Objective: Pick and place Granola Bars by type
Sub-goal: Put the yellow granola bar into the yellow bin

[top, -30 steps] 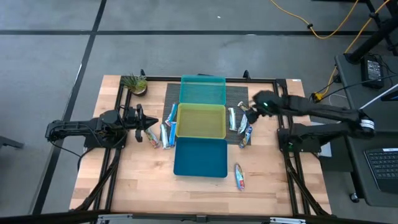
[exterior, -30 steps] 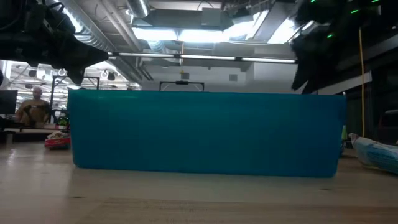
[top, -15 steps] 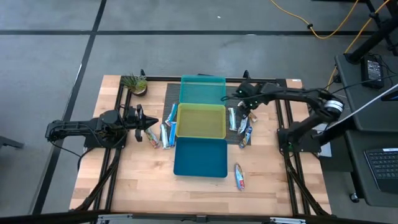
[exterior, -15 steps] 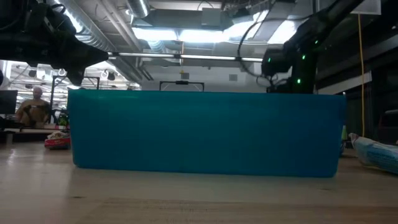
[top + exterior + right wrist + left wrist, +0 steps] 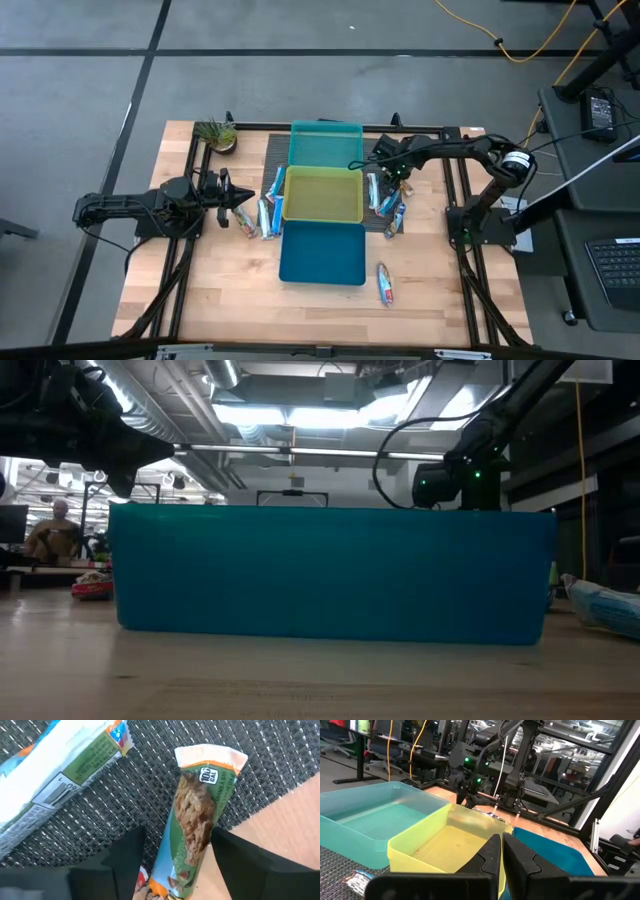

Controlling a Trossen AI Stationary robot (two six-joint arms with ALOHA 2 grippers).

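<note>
My right gripper [image 5: 177, 834] is open and low over the dark mat, to the right of the yellow-green bin [image 5: 322, 195]. Its two fingers stand on either side of a green granola bar with an orange-marked end [image 5: 197, 815], which lies flat, partly on the mat and partly on the wood. I cannot tell whether they touch it. A white-blue bar [image 5: 60, 775] lies beside it. More bars lie to the left of the bins [image 5: 262, 212], and one lies near the blue bin [image 5: 385, 283]. My left gripper [image 5: 238, 198] is shut and empty, level, to the left of the bins.
A teal bin [image 5: 325, 145], the yellow-green bin and a blue bin [image 5: 322, 253] stand in a row from far to near at the table's middle. A small potted plant [image 5: 216, 133] stands at the far left corner. Black rails [image 5: 455, 190] frame the table.
My right arm has come down over the bars to the right of the yellow-green bin. The bars and bins have stayed in place.
</note>
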